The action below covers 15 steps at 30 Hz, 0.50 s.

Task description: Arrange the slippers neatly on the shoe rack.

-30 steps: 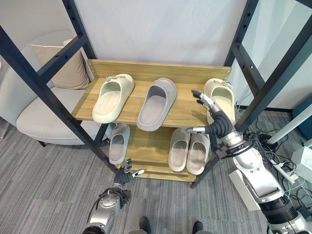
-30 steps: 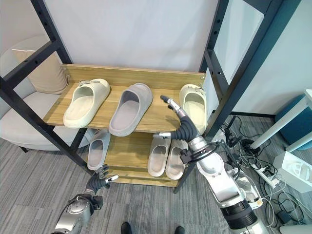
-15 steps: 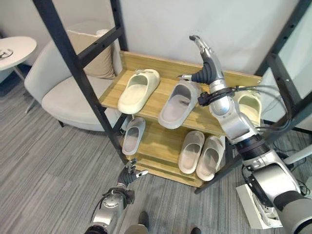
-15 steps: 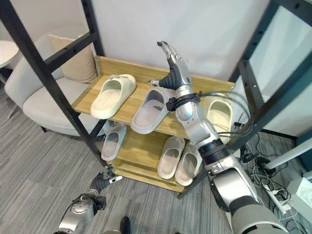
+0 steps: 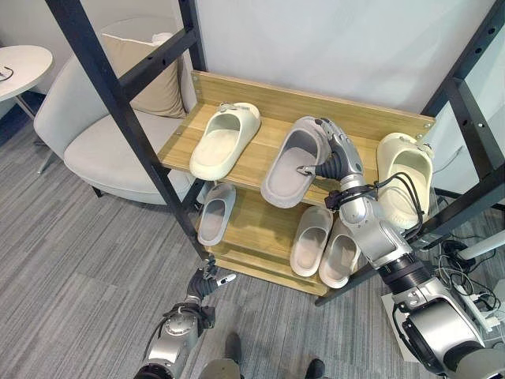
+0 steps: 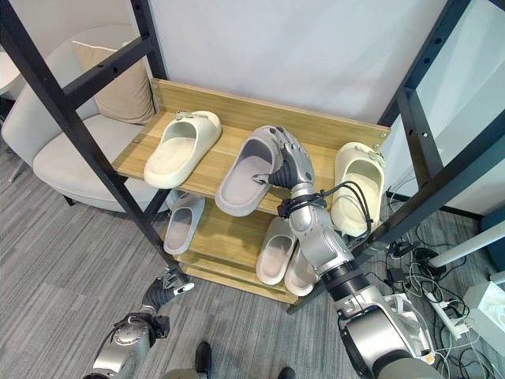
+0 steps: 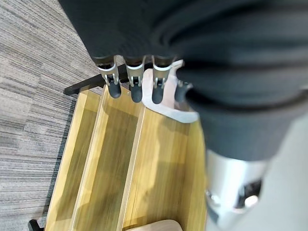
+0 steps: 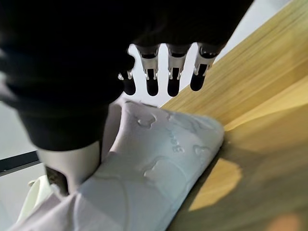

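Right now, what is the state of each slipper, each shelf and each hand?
Grey slipper: top shelf, right hand on its toe.
Cream slippers: top shelf, apart.
Lower slippers: one alone, two side by side.
Right hand: open over the grey slipper.
Left hand: low, relaxed, holding nothing.

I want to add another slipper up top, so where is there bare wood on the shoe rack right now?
On the top shelf, bare wood lies between the cream slipper and the grey slipper. The right side is crowded: the right hand rests over the grey slipper, with a cream slipper close beside. The lower shelf shows a gap between the single grey slipper and the pair.
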{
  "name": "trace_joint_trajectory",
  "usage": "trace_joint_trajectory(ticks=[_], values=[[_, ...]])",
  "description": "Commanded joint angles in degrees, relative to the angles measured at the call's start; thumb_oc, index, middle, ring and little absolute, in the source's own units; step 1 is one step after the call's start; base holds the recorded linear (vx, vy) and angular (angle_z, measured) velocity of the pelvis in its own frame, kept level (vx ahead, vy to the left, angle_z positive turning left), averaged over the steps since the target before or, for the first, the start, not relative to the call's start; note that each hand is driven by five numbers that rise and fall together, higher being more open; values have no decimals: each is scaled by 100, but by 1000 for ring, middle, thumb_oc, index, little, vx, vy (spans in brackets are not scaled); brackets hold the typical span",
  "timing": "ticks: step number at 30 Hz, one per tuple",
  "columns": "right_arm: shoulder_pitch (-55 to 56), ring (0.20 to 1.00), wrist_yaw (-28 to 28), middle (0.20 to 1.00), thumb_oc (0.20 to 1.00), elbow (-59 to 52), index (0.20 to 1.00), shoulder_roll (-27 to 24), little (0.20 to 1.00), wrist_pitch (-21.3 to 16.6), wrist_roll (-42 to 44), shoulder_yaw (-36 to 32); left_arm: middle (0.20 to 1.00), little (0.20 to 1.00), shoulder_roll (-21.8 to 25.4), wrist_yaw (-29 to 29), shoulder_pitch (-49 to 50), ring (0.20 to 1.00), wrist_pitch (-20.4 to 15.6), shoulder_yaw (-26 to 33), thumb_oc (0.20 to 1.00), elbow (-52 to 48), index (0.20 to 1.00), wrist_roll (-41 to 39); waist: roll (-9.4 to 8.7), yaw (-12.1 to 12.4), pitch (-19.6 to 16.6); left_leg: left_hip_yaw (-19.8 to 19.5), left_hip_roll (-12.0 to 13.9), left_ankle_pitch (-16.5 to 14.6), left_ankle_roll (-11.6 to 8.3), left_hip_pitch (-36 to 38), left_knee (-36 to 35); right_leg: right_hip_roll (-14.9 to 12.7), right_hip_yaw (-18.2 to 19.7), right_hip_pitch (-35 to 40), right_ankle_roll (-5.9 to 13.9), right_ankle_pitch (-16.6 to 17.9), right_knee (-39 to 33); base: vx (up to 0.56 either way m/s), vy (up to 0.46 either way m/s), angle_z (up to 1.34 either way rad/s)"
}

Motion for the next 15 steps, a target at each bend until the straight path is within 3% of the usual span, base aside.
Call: trace_joint_trajectory(ticks=[1, 10, 11, 12, 13, 15], values=[[-363, 1000, -158, 1000, 1000, 107, 1000, -294, 1000, 60, -158, -170, 1000, 1000, 48, 26, -392, 1000, -259, -13, 1000, -128, 1000, 92, -39, 157, 108, -45, 64, -800, 35, 432, -31, -235, 67, -49, 365, -188, 477, 0, 0, 0], [-1684, 1000, -347, 1000, 1000, 1641, 1000, -330, 1000, 325, 226, 114, 1000, 1000, 100, -46, -468, 1000, -279, -298, 1000, -151, 1000, -38, 1, 278, 184, -116, 76, -749, -9, 321, -31, -206, 33, -108, 334, -216, 418, 0, 0, 0], [-1825, 589, -386, 589, 589, 1837, 589, -315, 589, 394, 273, 122, 1000, 1000, 114, -34, -474, 1000, -268, -302, 1000, -156, 1000, -58, 2, 283, 186, -129, 72, -751, -8, 313, -31, -204, 27, -117, 331, -218, 432, 17, -7, 3], [-1899, 357, -412, 357, 357, 2012, 357, -295, 357, 445, 337, 101, 1000, 1000, 127, -29, -474, 1000, -260, -313, 1000, -134, 1000, -58, 3, 290, 187, -143, 73, -751, -5, 309, -31, -203, 35, -116, 329, -214, 444, 13, -4, 4], [-1964, 200, -424, 200, 200, 2110, 200, -285, 200, 461, 380, 88, 1000, 1000, 138, -27, -482, 1000, -253, -314, 1000, -129, 1000, -63, 2, 289, 188, -148, 73, -750, -6, 308, -31, -202, 36, -117, 327, -216, 455, 0, 0, 0], [-2091, 200, -421, 200, 200, 2299, 200, -218, 200, 496, 521, 90, 1000, 1000, 159, -4, -502, 1000, -229, -314, 1000, -124, 1000, -70, -2, 282, 182, -154, 65, -754, -8, 315, -31, -195, 48, -113, 323, -209, 480, 0, 0, 0]])
